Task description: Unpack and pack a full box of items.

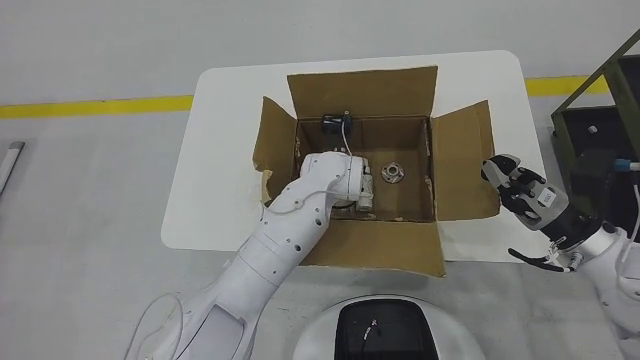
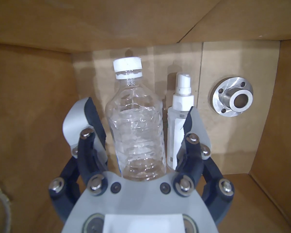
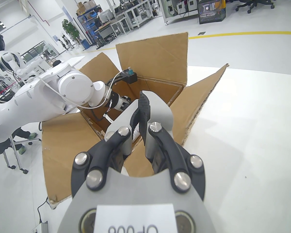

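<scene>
Box [image 1: 362,90] open on white table [image 1: 220,160]. Left gripper [image 2: 140,109] is inside it, fingers apart, straddling clear water bottle [image 2: 135,132] lying on box floor. Spray bottle [image 2: 181,98] just beside it, metal flange [image 2: 231,98] near. Right gripper [image 3: 143,105] has fingers together, empty, over table beside box flap.

Plain brown corrugated cardboard box [image 1: 362,90] on a white tabletop [image 1: 215,170]. Clear ribbed plastic bottle [image 2: 135,127] with a white cap; translucent white spray bottle [image 2: 180,98] with a white nozzle; bright silver machined metal flange [image 2: 231,98]. Left claw [image 2: 141,106] and right claw [image 3: 143,105]: grey shells, black pads and links, silver bolts. Pale grey floor [image 1: 100,20] crossed by a yellow stripe [image 1: 100,107].
</scene>
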